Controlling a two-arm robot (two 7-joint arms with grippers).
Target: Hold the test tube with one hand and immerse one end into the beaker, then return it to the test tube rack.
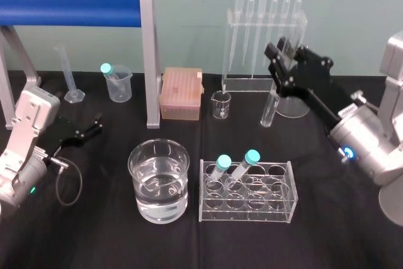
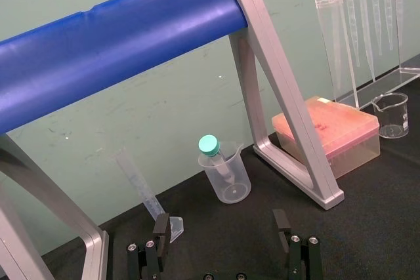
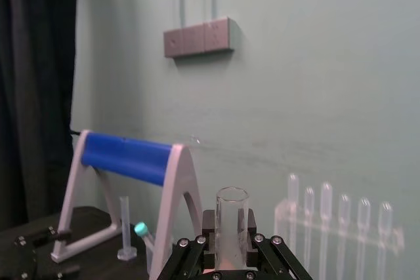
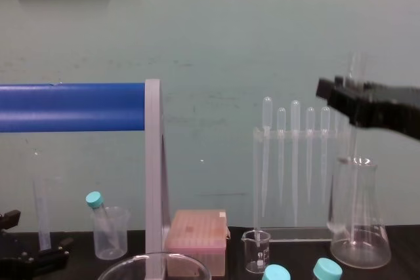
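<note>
My right gripper (image 1: 281, 61) hangs above the table at the back right, shut on the upper part of the clear test tube (image 1: 270, 106). The tube points down, its lower end just above the black table by the flask. In the right wrist view the test tube's open rim (image 3: 231, 206) stands between the fingers of my right gripper (image 3: 231, 244). The wide beaker (image 1: 158, 181), part filled with water, stands at front centre. To its right is the clear test tube rack (image 1: 277, 209) holding two teal-capped tubes. My left gripper (image 1: 88, 131) rests open at the far left.
A pipette stand (image 1: 264, 36) and a conical flask (image 4: 357, 218) are behind the right gripper. A pink tip box (image 1: 181, 92), a tiny spouted beaker (image 1: 221, 104), a frosted beaker with a capped tube (image 1: 118, 82) and a graduated cylinder (image 1: 69, 77) line the back. A blue-barred frame (image 1: 75, 4) spans the left.
</note>
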